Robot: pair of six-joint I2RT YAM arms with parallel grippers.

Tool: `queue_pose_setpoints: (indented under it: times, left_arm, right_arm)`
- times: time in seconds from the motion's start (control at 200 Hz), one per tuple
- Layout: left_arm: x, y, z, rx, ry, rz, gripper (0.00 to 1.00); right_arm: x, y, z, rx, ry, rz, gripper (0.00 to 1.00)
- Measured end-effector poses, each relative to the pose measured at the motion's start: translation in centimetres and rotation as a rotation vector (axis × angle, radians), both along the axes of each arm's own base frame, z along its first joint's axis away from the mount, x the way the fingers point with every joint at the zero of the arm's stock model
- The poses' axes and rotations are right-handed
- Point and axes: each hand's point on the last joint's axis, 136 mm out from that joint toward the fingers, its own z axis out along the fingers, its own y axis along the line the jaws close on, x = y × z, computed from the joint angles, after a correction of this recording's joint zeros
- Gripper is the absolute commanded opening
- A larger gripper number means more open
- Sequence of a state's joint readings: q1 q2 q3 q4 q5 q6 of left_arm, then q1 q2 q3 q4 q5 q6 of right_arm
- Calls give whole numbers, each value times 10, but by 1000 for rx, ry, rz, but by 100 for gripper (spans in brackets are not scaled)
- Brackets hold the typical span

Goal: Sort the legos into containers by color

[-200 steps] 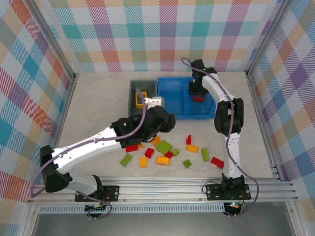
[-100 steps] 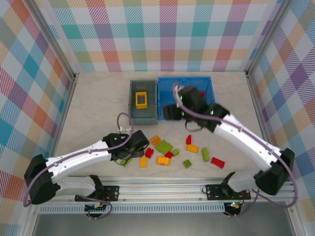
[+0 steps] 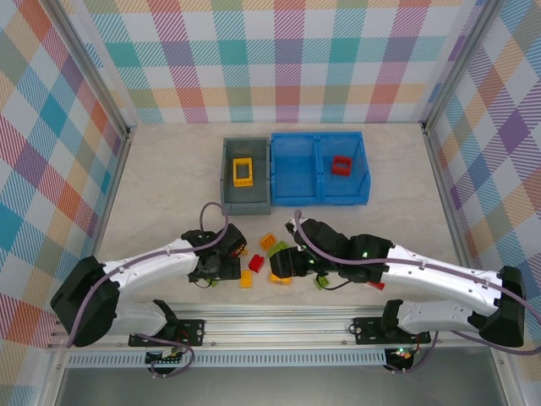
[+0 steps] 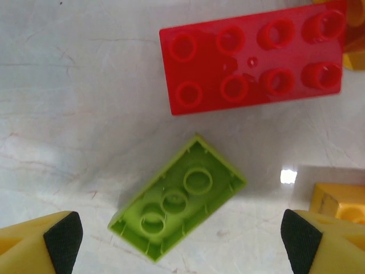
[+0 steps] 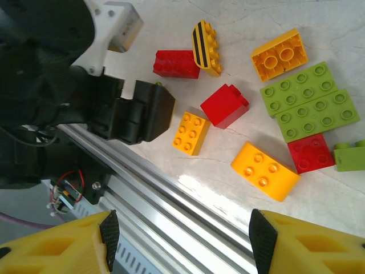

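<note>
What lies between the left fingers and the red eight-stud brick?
A green brick, upside down, clear of the red brick and flanked by the open left fingers, per the left wrist view.

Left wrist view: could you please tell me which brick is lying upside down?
The lime green brick: its hollow underside with round tubes faces up, whereas the red brick beyond it shows its studs.

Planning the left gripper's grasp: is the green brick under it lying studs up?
No: the green brick shows its hollow underside with round tubes to the left wrist camera, unlike the studs-up red brick.
</note>
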State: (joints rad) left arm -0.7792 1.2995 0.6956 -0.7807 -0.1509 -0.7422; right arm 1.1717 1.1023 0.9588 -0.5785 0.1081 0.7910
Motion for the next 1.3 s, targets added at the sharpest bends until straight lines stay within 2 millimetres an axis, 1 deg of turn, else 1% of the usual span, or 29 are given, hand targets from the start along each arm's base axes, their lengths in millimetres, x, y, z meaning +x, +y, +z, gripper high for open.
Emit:
queue_pose_setpoints:
  times: [0.11,0.175,0.38,0.5,0.595,0.67,0.815,0.93,1.06,1.23,1.3]
  left_arm:
    - [4,-2,-7,-13,23,-9,92]
    - [7,-3,-11,-19,31,-12,89]
    - [4,-6,-20,-37,68,-28,71]
    - [1,-6,-21,-54,73,-17,57]
    - [-3,-6,-21,-77,69,-8,54]
    - [-4,-6,-21,-84,69,3,48]
    - [-4,-4,-23,-73,74,15,48]
    - [-4,-4,-24,-55,92,25,42]
    - [-3,-4,-22,-40,96,28,34]
    - [-4,-3,-20,-26,93,21,33]
    - [-3,-2,-15,-22,82,22,33]
  right_arm:
    - [-1,-1,1,13,18,-24,64]
    - [-2,-2,1,17,25,-32,64]
    - [-3,-5,1,22,34,-52,64]
    - [-2,-5,1,22,35,-63,64]
    - [-1,-6,0,19,33,-70,64]
    - [0,-6,0,18,31,-72,64]
    - [-1,-6,1,22,31,-70,64]
    - [-1,-4,2,27,33,-66,64]
    - [-1,-4,2,29,32,-67,64]
    - [-1,-3,4,36,23,-59,65]
    - [-1,-1,7,46,10,-42,65]
